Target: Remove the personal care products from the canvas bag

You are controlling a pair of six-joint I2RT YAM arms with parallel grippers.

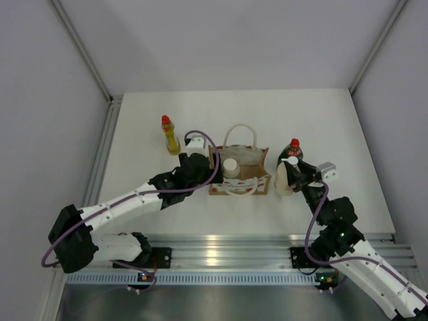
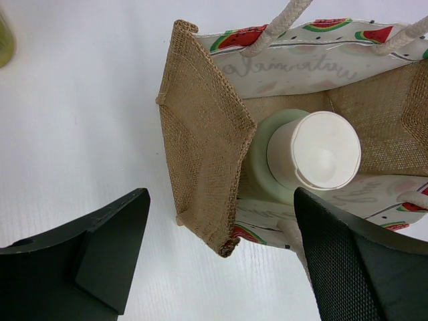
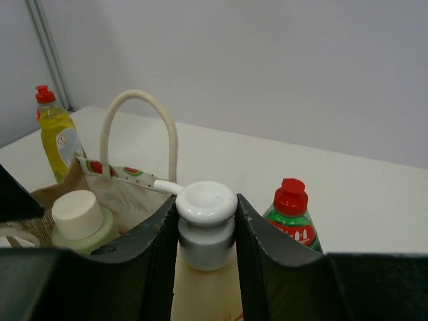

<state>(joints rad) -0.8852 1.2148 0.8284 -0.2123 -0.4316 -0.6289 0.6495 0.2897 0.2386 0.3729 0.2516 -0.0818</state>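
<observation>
The canvas bag (image 1: 249,156) stands mid-table, its mouth open. The pale grey-green cylinder (image 1: 231,167) stands inside it; it shows from above in the left wrist view (image 2: 321,150). My left gripper (image 1: 199,158) is open and empty, its jaws either side of the bag's left front corner (image 2: 214,200). My right gripper (image 1: 295,175) is shut on the white cap of the cream bottle (image 3: 206,200), upright just right of the bag (image 3: 114,194). The dark green bottle (image 1: 293,150) stands behind it. The yellow bottle (image 1: 171,136) stands left of the bag.
The bag's rope handles (image 1: 239,128) arch above its mouth. A raised rail (image 1: 100,154) runs along the table's left edge. Grey walls close in the sides and back. An aluminium rail (image 1: 227,247) at the front carries the arm bases.
</observation>
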